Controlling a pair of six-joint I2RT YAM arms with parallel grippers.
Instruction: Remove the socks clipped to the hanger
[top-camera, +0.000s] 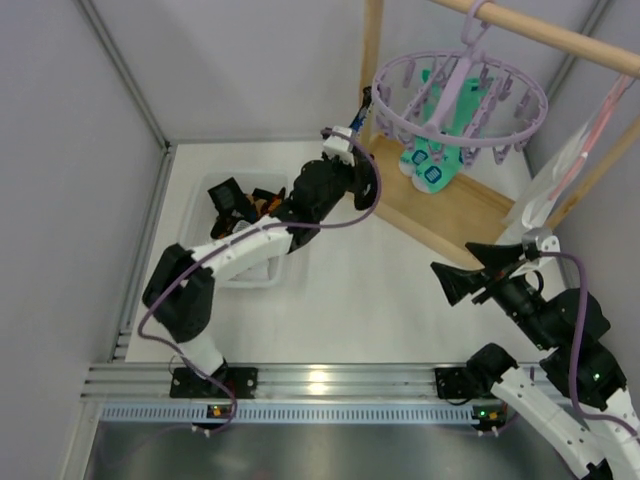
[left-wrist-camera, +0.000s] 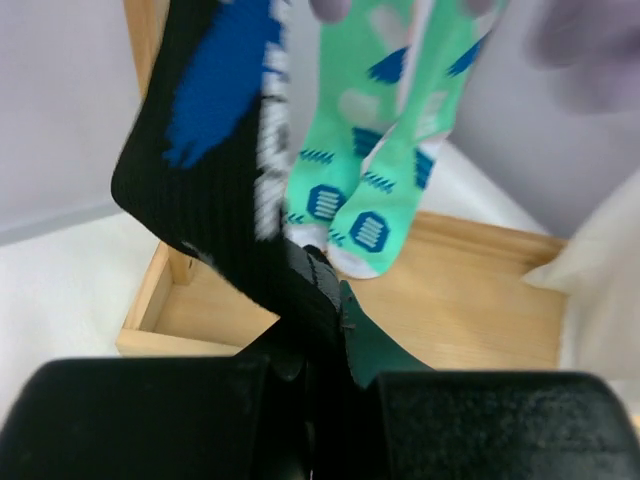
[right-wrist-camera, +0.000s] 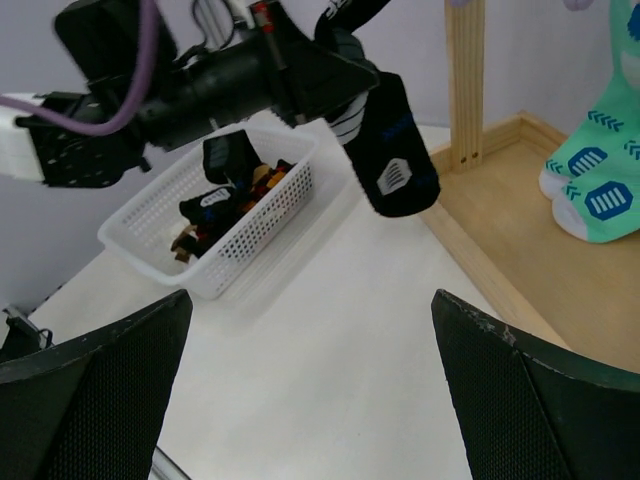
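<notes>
Mint-teal socks (left-wrist-camera: 368, 195): 2
Black sock (right-wrist-camera: 392, 150): 1
Hanger (top-camera: 452, 92): 1
Basket (right-wrist-camera: 260, 230): 1 — contents too tangled to count

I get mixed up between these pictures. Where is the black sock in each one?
Top external: the black sock is small, in the upper middle.
Left wrist: it is big and blurry, running from the upper left down to the centre.
Right wrist: it hangs at the top centre.
Shared landmark: the mint-teal socks, always to its right.

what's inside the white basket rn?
A small pile of socks, black and tan/orange, at one end of the basket. They overlap, so the count and anything underneath are hidden.
</notes>
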